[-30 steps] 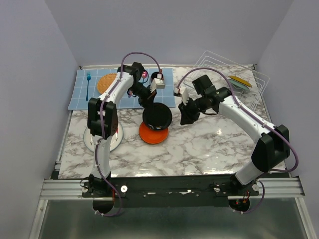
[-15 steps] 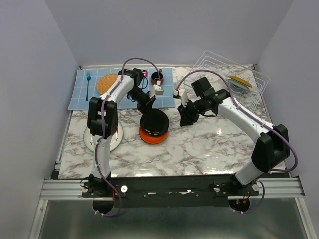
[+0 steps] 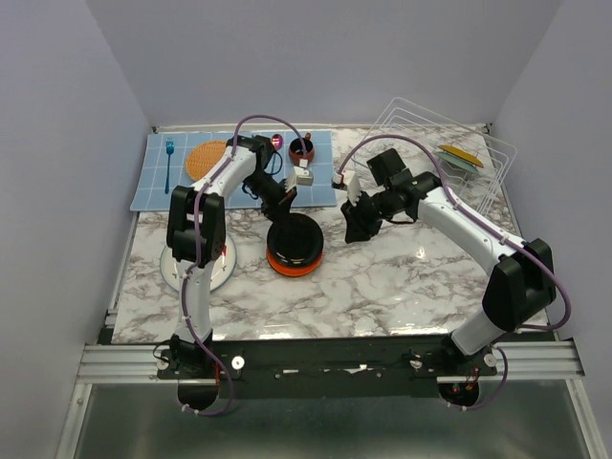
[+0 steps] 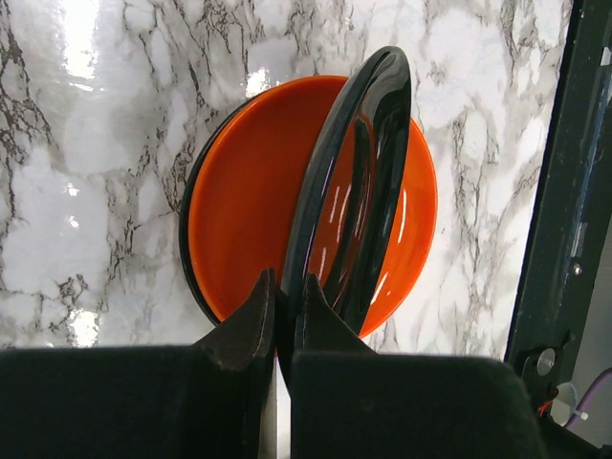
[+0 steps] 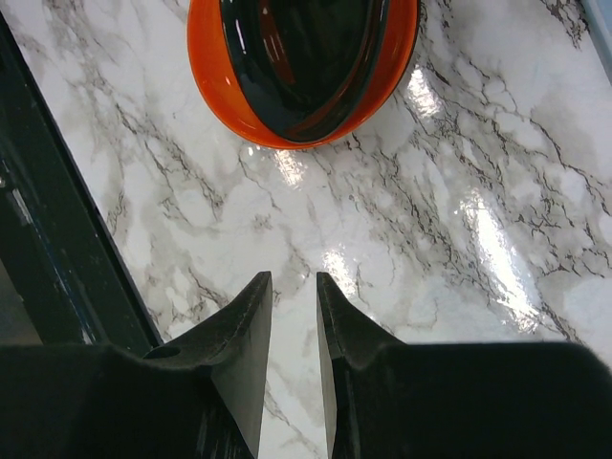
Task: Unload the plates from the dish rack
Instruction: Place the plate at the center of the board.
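Left tool (image 4: 284, 282) was clamped on the rim of the glossy black plate (image 4: 359, 172), holding it tilted on edge right over the orange-red plate (image 4: 249, 191). That one lay flat on the marble surface (image 4: 96, 143), around the middle and a bit toward the left edge. Right tool (image 5: 292, 282) hung just beside them with its fingers a narrow gap apart and nothing between them. The dish rack (image 3: 411, 115) sat at the far right corner with a mustard-yellow plate (image 3: 462, 153) in it.
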`<state>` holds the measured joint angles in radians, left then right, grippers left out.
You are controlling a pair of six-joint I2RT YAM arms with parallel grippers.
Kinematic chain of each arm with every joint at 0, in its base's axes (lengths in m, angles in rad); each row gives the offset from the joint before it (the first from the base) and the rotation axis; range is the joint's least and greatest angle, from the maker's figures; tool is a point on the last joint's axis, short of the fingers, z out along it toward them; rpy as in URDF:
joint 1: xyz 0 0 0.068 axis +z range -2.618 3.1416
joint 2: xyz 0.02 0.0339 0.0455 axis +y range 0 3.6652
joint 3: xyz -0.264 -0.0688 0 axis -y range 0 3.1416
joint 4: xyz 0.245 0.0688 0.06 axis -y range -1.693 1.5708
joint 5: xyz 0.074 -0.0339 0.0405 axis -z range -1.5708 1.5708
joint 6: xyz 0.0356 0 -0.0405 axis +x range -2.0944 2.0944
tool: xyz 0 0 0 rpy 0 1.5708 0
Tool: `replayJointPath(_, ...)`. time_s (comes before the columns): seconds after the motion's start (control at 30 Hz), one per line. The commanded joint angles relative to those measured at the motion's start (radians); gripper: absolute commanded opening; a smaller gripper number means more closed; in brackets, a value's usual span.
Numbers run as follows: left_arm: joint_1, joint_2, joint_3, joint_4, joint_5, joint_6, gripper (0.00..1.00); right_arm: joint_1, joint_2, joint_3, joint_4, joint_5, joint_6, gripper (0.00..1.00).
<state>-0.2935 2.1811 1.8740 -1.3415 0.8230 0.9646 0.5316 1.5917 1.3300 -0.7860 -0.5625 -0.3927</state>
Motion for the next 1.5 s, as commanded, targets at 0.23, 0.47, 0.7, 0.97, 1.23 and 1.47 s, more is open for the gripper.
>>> replayJointPath(0.23,0.007,-0.053,-0.029,-0.142,-0.008,-0.003,0.05,0.013,-0.009,-0.014,0.021,0.023,0.005,0.33)
replayJointPath(0.47,0.007,-0.06,-0.036,-0.096,-0.031,-0.033,0.35,0.013,-0.01,-0.018,0.021,0.032,0.0,0.34)
replayJointPath(0.7,0.007,-0.066,-0.061,-0.041,-0.065,-0.067,0.43,0.015,-0.009,-0.017,0.021,0.026,0.002,0.33)
replayJointPath(0.97,0.005,-0.08,-0.095,0.031,-0.114,-0.107,0.43,0.015,-0.007,-0.02,0.018,0.024,0.0,0.33)
replayJointPath(1.23,-0.009,-0.127,-0.167,0.174,-0.212,-0.193,0.43,0.016,0.007,-0.02,0.021,0.023,0.002,0.33)
replayJointPath(1.47,-0.018,-0.138,-0.2,0.257,-0.274,-0.228,0.42,0.018,0.004,-0.032,0.025,0.019,0.0,0.33)
